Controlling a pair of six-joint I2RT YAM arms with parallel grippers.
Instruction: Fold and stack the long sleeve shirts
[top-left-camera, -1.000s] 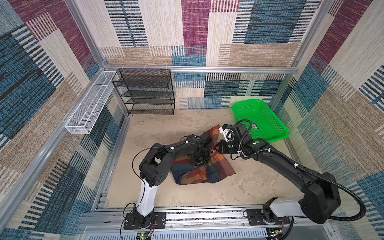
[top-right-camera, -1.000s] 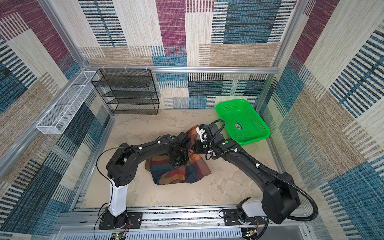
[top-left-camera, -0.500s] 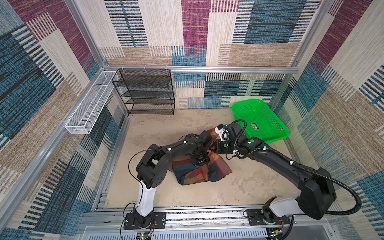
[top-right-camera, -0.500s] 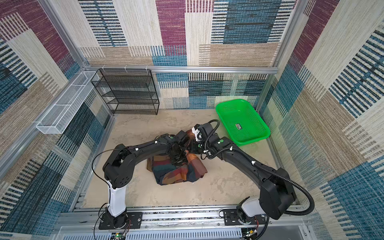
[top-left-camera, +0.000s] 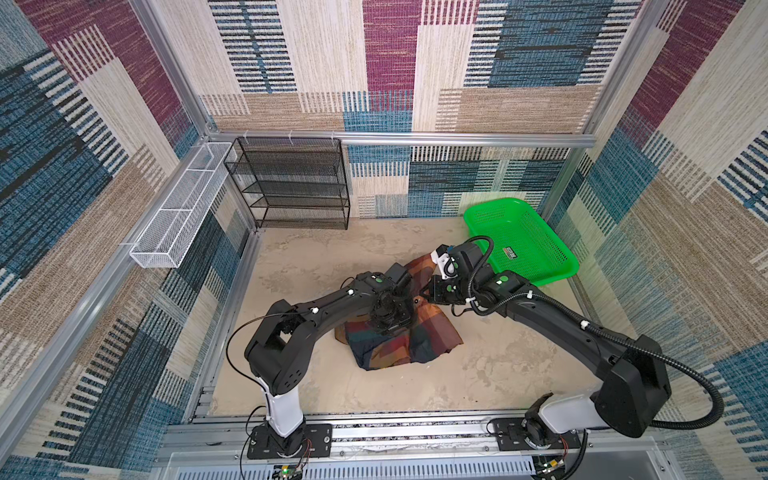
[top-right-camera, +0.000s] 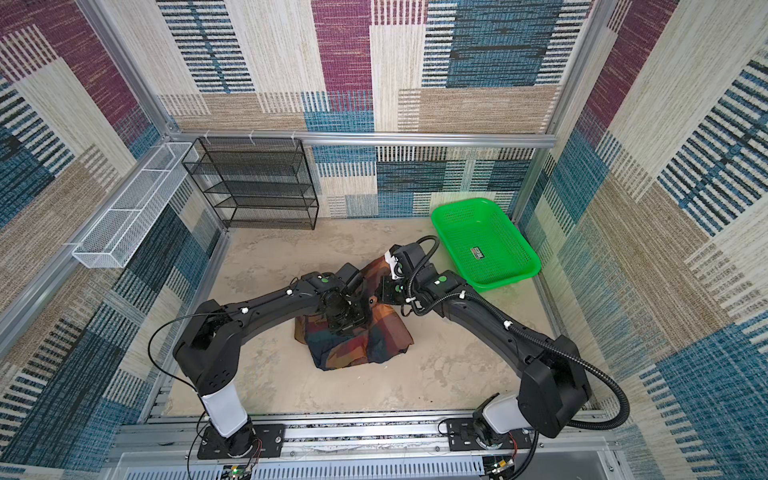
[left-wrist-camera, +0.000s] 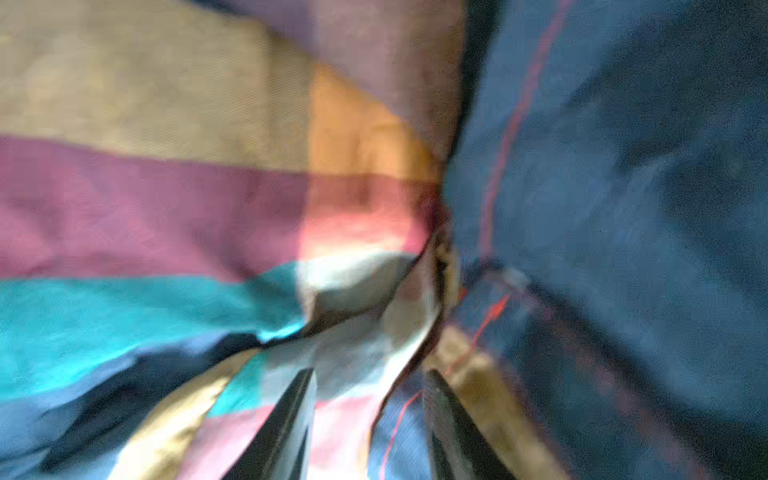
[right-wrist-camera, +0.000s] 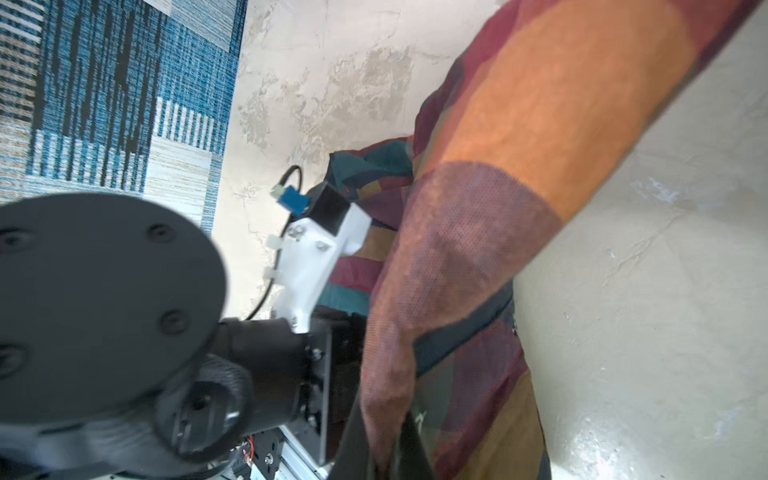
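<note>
The long sleeve shirt (top-left-camera: 399, 345) (top-right-camera: 353, 345) is a plaid heap of navy, green, maroon and orange in the middle of the table. My left gripper (top-left-camera: 392, 320) (top-right-camera: 345, 320) points down into its top. In the left wrist view this gripper (left-wrist-camera: 368, 386) is open, with a fold of shirt (left-wrist-camera: 166, 208) cloth lying between its fingers. My right gripper (top-left-camera: 419, 298) (top-right-camera: 372, 299) sits close beside it at the heap's far right. It (right-wrist-camera: 386, 453) is shut on a strip of the shirt (right-wrist-camera: 519, 145), which stretches away taut from the fingers.
A green basket (top-left-camera: 498, 232) stands at the back right, just behind the right wrist. A black wire shelf (top-left-camera: 299, 183) is against the back wall, and a white wire basket (top-left-camera: 178, 208) hangs on the left wall. The left arm's wrist (right-wrist-camera: 324, 249) fills the lower left of the right wrist view.
The left gripper's jaws have opened over the heap. The right gripper has carried its piece of shirt leftward, up against the left gripper, and the heap has drawn in.
</note>
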